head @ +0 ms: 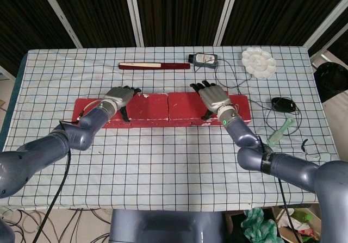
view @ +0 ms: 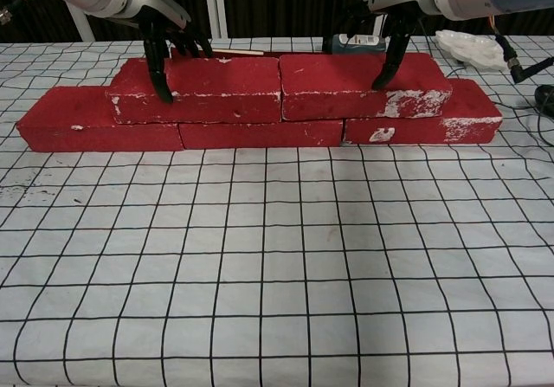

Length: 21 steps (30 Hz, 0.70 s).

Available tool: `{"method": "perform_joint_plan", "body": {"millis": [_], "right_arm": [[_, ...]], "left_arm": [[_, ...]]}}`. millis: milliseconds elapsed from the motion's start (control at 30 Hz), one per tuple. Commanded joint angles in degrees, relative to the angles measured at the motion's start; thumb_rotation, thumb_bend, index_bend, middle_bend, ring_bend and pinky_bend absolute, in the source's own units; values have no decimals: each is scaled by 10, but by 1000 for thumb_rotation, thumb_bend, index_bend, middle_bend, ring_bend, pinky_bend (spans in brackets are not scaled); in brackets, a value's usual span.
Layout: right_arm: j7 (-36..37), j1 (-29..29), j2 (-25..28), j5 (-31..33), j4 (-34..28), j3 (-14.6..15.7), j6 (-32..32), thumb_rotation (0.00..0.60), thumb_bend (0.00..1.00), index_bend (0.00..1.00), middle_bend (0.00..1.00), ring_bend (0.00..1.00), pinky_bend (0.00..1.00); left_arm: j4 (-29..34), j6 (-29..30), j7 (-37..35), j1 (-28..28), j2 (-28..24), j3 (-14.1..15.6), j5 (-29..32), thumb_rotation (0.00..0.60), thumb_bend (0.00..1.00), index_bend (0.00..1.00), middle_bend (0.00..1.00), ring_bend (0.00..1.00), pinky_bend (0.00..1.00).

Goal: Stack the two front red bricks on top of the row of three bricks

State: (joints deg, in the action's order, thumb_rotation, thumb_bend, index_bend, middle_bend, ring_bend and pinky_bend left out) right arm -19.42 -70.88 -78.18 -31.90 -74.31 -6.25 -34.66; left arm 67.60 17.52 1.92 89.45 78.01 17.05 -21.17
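Three red bricks lie end to end on the checked cloth: left [view: 86, 123], middle [view: 260, 133], right [view: 437, 120]. Two more red bricks rest on top of that row, side by side and touching: the upper left brick [view: 203, 86] [head: 148, 104] and the upper right brick [view: 346, 82] [head: 187, 105]. My left hand [head: 117, 97] [view: 160, 32] grips the upper left brick at its left end, thumb on the front face and fingers behind. My right hand [head: 213, 98] [view: 394, 19] holds the upper right brick near its middle, thumb at the front edge.
Behind the bricks lie a long red-and-cream stick [head: 154, 66] and a dark device [head: 203, 58] with a cable. A white paint palette [head: 259, 62] sits at the back right. A black mouse [head: 284, 104] and a green tool [head: 280, 132] lie to the right.
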Motion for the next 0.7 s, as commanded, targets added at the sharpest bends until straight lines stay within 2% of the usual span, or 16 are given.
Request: {"method": "perform_joint_plan", "body": {"millis": [33,367,700], "right_arm": [[0,0,0,0,0,0,0,600,78,0,73,0,140],[-3,-1,-1,1,-1,1,-1,600,79,0,73,0,139],[-2,2,8,0,-19,-2,-11,600,79,0,67,0,131]], "left_arm": [[0,-1,-2,3,1,3,4,600,0,38,63,0,75],[18,8,-5,9,-15,8,7,600,0,18,28,0,3],[59,20,-14,11,-52,-4,2,600,0,4,20,0,0]]}}
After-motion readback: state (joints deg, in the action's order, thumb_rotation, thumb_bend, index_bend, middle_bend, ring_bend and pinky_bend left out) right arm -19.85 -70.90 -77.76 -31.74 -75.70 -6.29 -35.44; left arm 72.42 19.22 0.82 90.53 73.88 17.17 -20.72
